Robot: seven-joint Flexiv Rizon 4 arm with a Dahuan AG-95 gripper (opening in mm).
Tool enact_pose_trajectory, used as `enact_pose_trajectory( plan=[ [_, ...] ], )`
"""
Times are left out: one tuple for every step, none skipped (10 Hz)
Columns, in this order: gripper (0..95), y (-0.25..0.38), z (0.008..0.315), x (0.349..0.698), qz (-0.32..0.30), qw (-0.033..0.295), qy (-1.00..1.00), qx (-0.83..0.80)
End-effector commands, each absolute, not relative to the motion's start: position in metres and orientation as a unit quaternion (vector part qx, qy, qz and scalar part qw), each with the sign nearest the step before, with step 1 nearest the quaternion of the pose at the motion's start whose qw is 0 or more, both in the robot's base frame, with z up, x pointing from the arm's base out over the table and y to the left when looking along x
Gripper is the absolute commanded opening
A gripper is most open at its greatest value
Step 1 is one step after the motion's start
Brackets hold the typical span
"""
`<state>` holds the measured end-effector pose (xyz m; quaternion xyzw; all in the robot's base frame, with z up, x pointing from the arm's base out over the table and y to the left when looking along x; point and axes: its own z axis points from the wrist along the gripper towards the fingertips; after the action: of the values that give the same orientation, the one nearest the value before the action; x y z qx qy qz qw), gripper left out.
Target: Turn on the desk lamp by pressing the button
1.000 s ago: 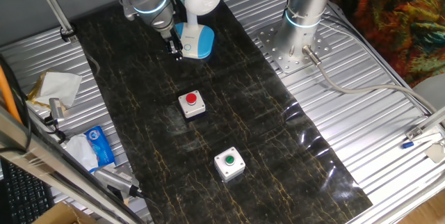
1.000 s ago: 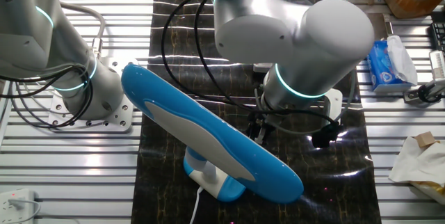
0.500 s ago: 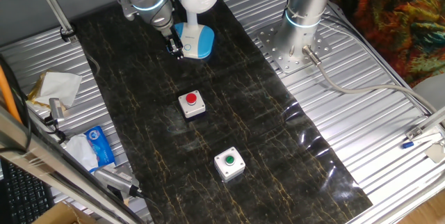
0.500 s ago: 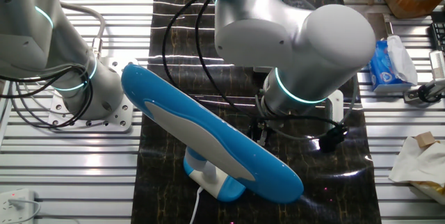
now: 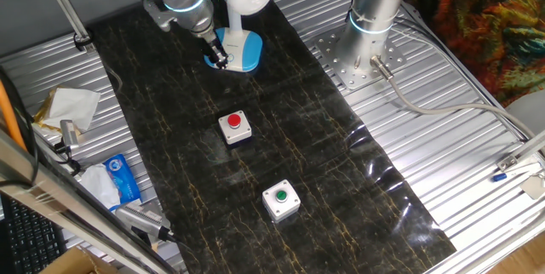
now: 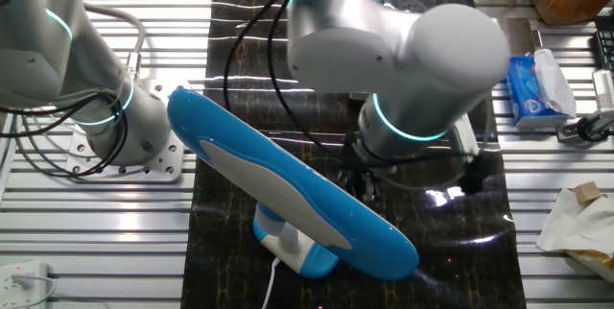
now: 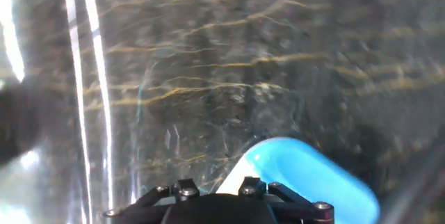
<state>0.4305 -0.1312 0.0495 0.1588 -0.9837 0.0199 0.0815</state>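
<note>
- The gripper [image 5: 220, 58] has turned in place by the desk lamp [image 5: 239, 49]; a second ago its tip hung over the edge of the blue base, and now it still sits over that edge in the one fixed view.
- From the other fixed view the arm's big wrist has swung a little, and the cable connector beside it has moved with it; the lamp's long blue head [image 6: 288, 189] has not budged.
- The lamp stands at the far end of the dark mat on the bench [image 5: 477, 180], its base [image 7: 306, 175] filling the lower right corner of the hand view, right ahead of the jaws.
- I'd say this is the final approach to the press: the tip is at the base, beside the button in one fixed view, but I can't make out whether there is contact.
- No sign of light from the lamp, so I judge it not yet switched on.
- I cannot tell how the jaws are set; no view shows the fingertips clearly.
- The red button box [image 5: 235, 127] and green button box [image 5: 280, 200] sit untouched, well apart from the lamp.
</note>
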Motion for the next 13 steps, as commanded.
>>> enact_pose_trajectory(
  plan=[
    [38.0, -0.1313, 0.0497, 0.4311, 0.094, -0.059, -0.480, 0.870],
    [38.0, -0.1313, 0.0497, 0.4311, 0.100, -0.062, -0.416, 0.902],
    [38.0, -0.1313, 0.0497, 0.4311, 0.101, -0.061, -0.369, 0.922],
    [38.0, -0.1314, 0.0498, 0.4311, 0.100, -0.061, -0.343, 0.932],
    [38.0, -0.1314, 0.0498, 0.4311, 0.100, -0.061, -0.340, 0.933],
    [38.0, -0.1314, 0.0498, 0.4311, 0.100, -0.062, -0.338, 0.934],
    [38.0, -0.1315, 0.0498, 0.4310, 0.100, -0.063, -0.325, 0.938],
    [38.0, -0.1316, 0.0498, 0.4310, 0.100, -0.063, -0.319, 0.940],
    [38.0, -0.1316, 0.0499, 0.4310, 0.100, -0.064, -0.310, 0.943],
    [38.0, -0.1316, 0.0499, 0.4310, 0.100, -0.064, -0.308, 0.944],
    [38.0, -0.1316, 0.0499, 0.4310, 0.100, -0.064, -0.307, 0.944],
    [38.0, -0.1316, 0.0499, 0.4310, 0.101, -0.065, -0.308, 0.944],
    [38.0, -0.1316, 0.0499, 0.4310, 0.102, -0.066, -0.312, 0.942]
  ],
)
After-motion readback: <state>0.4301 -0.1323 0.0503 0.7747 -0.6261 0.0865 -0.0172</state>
